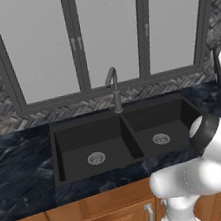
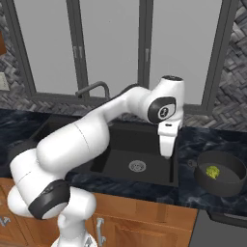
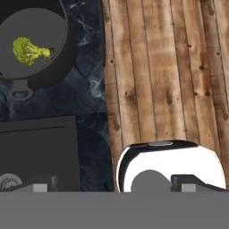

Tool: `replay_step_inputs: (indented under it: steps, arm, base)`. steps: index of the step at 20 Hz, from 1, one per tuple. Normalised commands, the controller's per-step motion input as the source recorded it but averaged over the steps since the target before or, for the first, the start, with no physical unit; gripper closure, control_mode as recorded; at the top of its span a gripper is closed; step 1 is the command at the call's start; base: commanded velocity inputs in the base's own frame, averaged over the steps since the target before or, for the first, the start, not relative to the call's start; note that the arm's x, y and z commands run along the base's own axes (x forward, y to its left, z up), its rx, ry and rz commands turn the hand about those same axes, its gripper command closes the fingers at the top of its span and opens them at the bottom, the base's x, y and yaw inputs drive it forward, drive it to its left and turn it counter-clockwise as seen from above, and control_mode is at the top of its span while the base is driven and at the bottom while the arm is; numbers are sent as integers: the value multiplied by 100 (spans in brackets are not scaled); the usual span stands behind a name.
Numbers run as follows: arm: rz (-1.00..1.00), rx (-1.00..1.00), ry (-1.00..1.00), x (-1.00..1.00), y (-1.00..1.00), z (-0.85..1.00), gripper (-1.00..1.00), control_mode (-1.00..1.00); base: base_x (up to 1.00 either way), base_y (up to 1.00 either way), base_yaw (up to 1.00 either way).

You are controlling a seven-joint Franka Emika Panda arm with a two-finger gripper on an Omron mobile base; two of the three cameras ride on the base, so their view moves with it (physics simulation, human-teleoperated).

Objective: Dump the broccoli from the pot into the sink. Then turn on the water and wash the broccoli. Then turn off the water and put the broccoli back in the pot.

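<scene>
The dark grey pot (image 2: 230,179) stands on the black marble counter to the right of the sink (image 2: 120,144), and the yellow-green broccoli (image 2: 212,171) lies inside it. In the hand view the pot (image 3: 53,58) is at the top left, holding the broccoli (image 3: 28,50), with a corner of the sink (image 3: 40,143) below it. My gripper (image 2: 166,153) hangs pointing down over the right end of the right basin, left of the pot and above it. Both fingertips (image 3: 42,186) stand far apart with nothing between them: the gripper (image 3: 114,185) is open. The gooseneck faucet (image 1: 113,87) rises behind the sink (image 1: 94,138).
Tall grey-framed windows (image 1: 107,32) stand behind the counter (image 1: 21,172). Wooden cabinet fronts (image 1: 99,215) with metal handles run below its front edge. The wooden plank floor (image 3: 165,71) lies right of the counter in the hand view. My own arm (image 2: 82,144) reaches over the right basin.
</scene>
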Motion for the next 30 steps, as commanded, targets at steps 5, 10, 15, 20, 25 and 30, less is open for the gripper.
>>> replay_step_inputs:
  steps: [5,10,15,20,25,30]
  arm:
    - [-1,1,-8,-4,-38,-12,-100,-100]
    - [0,0,-7,0,-37,-17,-100,-100]
    - [0,0,-4,0,-38,-20,-100,-100]
    - [0,0,-2,0,-37,-20,-100,-100]
    - [0,0,-2,0,-33,-20,-100,-100]
    - [0,0,0,0,-29,-21,-100,-100]
  base:
    - [0,0,0]
    - [0,0,0]
    - [0,0,0]
    - [0,0,0]
    - [0,0,0]
    - [0,0,0]
